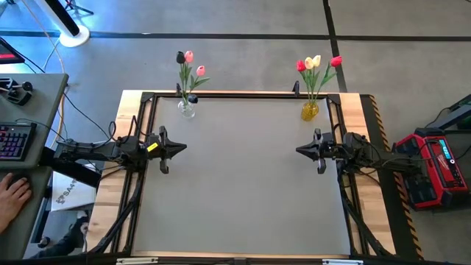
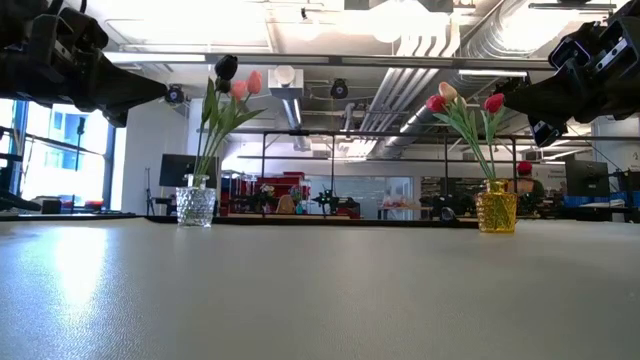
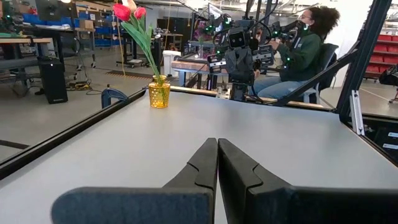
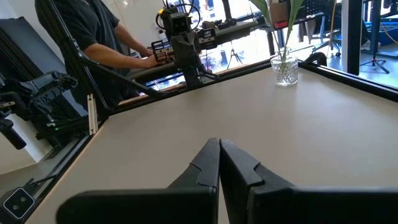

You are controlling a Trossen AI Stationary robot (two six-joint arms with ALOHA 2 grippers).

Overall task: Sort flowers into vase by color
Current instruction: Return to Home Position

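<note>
High view: the left gripper (image 1: 184,147) hung over the left side of the desk (image 1: 243,199) and the right gripper (image 1: 298,151) over its right side. Their tips faced each other, well apart, and neither held anything. At the far edge the clear vase (image 1: 187,108) stood on the left, holding the near-black and pink flowers (image 1: 189,57). The yellow vase (image 1: 310,111) stood on the right, holding the red and cream flowers (image 1: 315,63). Low view: both vases stood upright on the desk, stems leaning slightly, and both arms were raised above the surface, clear of the vases. Left wrist view: the left gripper's fingers (image 3: 202,165) lay pressed together with no gap, empty. The yellow vase stood beyond them near the desk's edge, and a seated person (image 3: 305,46) was behind the opposite arm. Right wrist view: the right gripper's fingers (image 4: 239,165) were likewise closed tight on nothing, and the clear vase stood at the desk's far corner.
</note>
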